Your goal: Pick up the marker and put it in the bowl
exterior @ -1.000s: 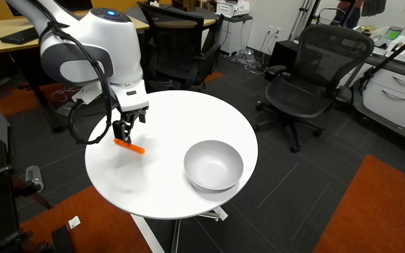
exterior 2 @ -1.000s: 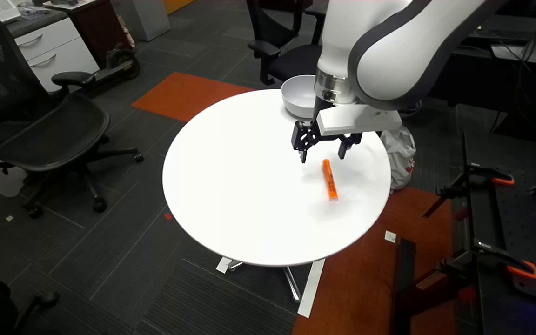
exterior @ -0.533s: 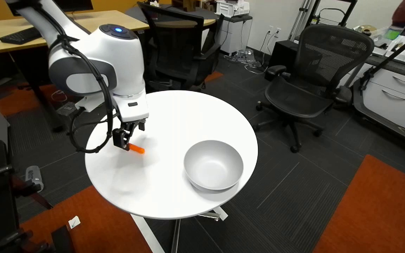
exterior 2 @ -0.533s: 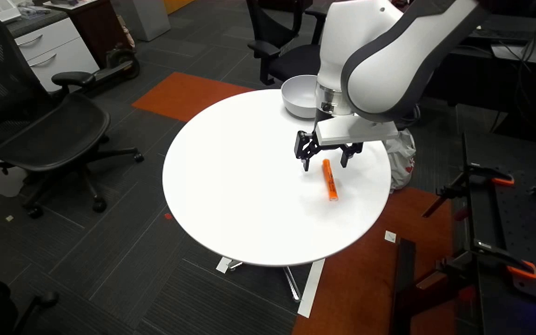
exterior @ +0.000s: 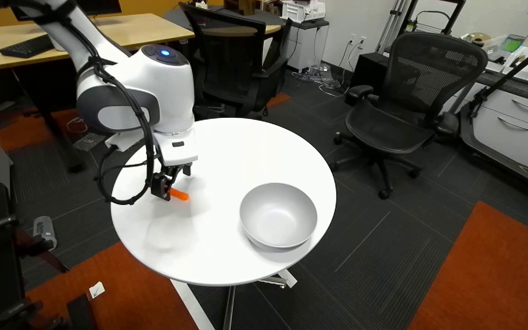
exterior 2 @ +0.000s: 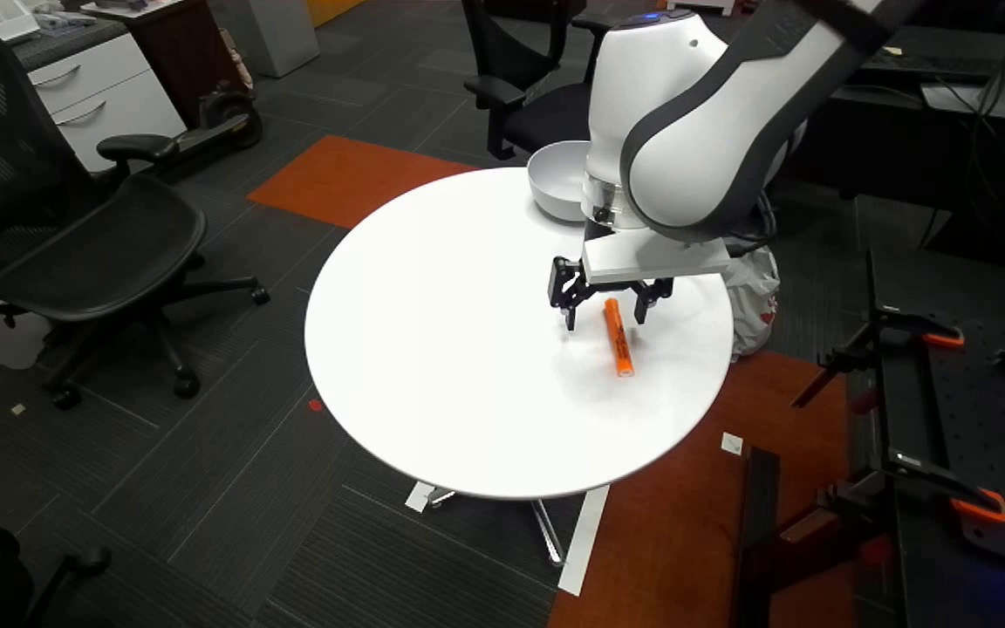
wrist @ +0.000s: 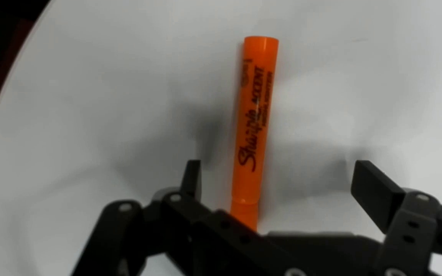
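Observation:
The orange marker lies flat on the white round table and shows in both exterior views (exterior: 180, 195) (exterior 2: 619, 342) and in the wrist view (wrist: 254, 122). The grey bowl stands on the table, apart from the marker, in both exterior views (exterior: 278, 220) (exterior 2: 555, 181). My gripper (exterior: 177, 184) is open and empty, low above the table. In the wrist view, its fingertips (wrist: 276, 172) stand on either side of the marker, which is closer to the left finger. One finger hides part of the marker in an exterior view (exterior 2: 605, 319). The marker's near end is hidden in the wrist view.
The round white table (exterior: 209, 250) has its edge close behind the arm. A black office chair (exterior: 410, 101) stands on the floor beside it. A black workbench with orange-tipped clamps (exterior 2: 939, 419) is near the table. A plastic bag (exterior 2: 751, 296) lies below the edge.
My gripper has moved down toward the table over the marker, its fingers staying open. The marker and the bowl have not moved.

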You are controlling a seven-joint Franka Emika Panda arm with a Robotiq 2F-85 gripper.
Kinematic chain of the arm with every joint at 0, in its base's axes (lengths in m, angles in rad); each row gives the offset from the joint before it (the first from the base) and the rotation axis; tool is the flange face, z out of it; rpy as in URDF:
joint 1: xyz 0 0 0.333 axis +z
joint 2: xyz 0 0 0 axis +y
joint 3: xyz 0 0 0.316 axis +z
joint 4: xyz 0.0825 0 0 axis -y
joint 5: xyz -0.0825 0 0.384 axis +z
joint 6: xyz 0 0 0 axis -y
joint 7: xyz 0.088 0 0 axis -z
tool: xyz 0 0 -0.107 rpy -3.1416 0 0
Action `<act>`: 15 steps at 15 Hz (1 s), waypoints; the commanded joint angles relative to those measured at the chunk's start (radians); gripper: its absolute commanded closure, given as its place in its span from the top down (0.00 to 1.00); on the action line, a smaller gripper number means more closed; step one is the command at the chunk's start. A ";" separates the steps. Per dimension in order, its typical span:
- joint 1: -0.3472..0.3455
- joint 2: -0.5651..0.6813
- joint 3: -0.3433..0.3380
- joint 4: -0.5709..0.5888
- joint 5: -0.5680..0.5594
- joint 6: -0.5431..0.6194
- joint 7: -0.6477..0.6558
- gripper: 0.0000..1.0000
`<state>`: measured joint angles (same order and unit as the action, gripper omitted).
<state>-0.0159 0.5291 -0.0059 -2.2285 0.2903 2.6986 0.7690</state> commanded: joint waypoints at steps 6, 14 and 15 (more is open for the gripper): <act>0.033 0.040 -0.030 0.038 0.018 -0.031 0.006 0.43; 0.060 0.013 -0.059 0.044 0.000 -0.041 0.021 0.06; 0.074 -0.006 -0.072 0.033 -0.012 -0.034 0.029 0.06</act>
<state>0.0179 0.5552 -0.0382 -2.1948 0.2922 2.6935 0.7713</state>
